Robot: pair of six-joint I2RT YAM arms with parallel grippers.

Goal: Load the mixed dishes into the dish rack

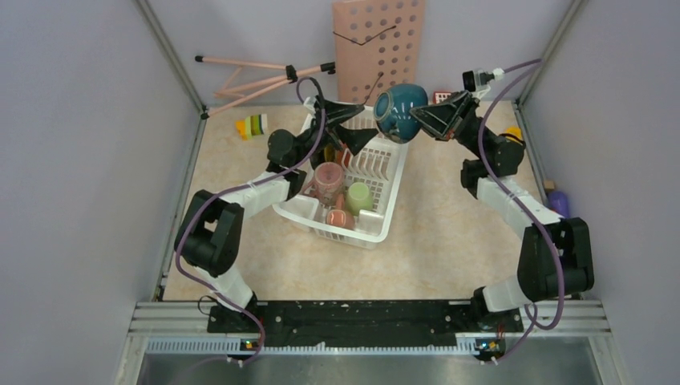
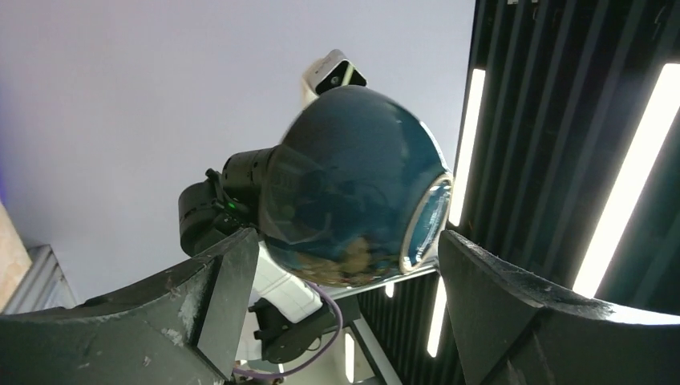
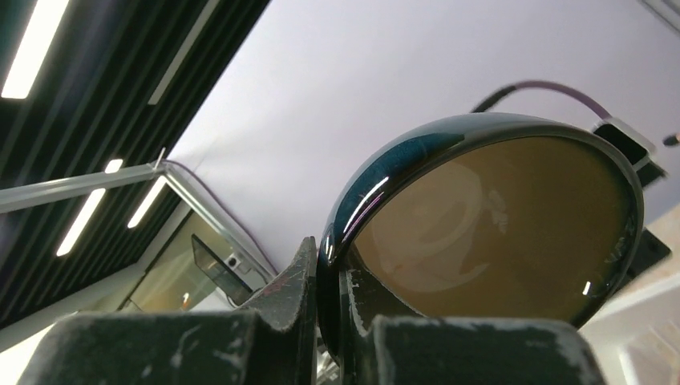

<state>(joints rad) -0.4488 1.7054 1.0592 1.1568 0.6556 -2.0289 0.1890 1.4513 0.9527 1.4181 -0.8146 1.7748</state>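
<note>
Top external view: the dish rack [image 1: 377, 226] sits mid-table [image 1: 449, 249], between my two arms.
Already loaded: a pink mug [image 1: 329, 178], a pale-green mug [image 1: 358, 196] and a reddish mug [image 1: 339, 218] stand close together in the rack's near half.
Bowl: the bluish bowl [image 1: 399, 112] is up in the air over the rack's far end, tipped on its side and not yet in.
Right fingers [image 3: 285, 285]: pinched shut on the bowl's rim, one inside the rim and one outside.
Left fingers [image 2: 204, 297]: spread wide just beside the bowl. In the left wrist view it sits between them, touching neither as far as I can tell.
Plate tines: I see a reddish-orange plate and a yellow one standing at their left end, partly under my left gripper. A dark shape at the rack's far-left corner is hidden under my left arm, so I cannot tell what it is.
Outside the rack: toy blocks [image 1: 252, 126] far left, which are not mine to load.
Progress, my judgement: mugs done; the bowl is the piece in hand and needs lowering into the rack.
</note>
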